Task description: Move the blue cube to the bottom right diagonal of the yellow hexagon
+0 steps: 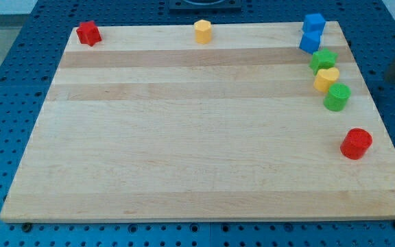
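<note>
Wooden board [197, 158], blue pegboard [19, 75] beneath, tip at view's right edge

Blocks crowd view's right edge — green block [323, 60], yellow block [326, 79]

Blue cube [313, 22]: you'll find it in the board's top right corner as viewed, sitting flat on the wood, just inside the top edge and near the right edge. A second blue block [309, 42] touches it from below; its exact shape is hard to make out. Yellow hexagon [203, 31]: sits upright against the top edge, roughly midway along it, well apart from the blue cube, to its left.
</note>
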Tool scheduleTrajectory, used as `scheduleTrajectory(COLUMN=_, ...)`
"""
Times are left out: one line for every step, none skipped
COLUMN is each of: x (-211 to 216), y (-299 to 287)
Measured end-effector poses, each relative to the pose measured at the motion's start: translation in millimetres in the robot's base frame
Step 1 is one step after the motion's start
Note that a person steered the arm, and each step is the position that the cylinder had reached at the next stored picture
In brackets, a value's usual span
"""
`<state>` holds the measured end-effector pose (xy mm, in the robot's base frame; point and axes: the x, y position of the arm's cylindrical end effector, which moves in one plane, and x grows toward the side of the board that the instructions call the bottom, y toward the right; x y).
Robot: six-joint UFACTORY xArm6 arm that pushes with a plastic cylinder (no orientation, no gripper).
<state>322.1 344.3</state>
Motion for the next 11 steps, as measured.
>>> scheduleTrajectory(x=-130.5, y=-1.6)
scheduleTrajectory(x=-131.0, y=-19.2)
scheduleTrajectory(x=-129.3, y=-72.6)
scheduleTrajectory(x=-129.3, y=-121.7)
scheduleTrajectory(x=-120.3, y=-142.7)
scheduleTrajectory(x=-88.1, y=-158.1)
scheduleTrajectory(x=-49.9, y=-205.1)
scheduleTrajectory(x=-9.3, y=-260.5)
scheduleTrajectory(x=-0.9, y=-259.8)
scheduleTrajectory(x=-18.9, y=-228.2)
scheduleTrajectory(x=-21.3, y=-192.1)
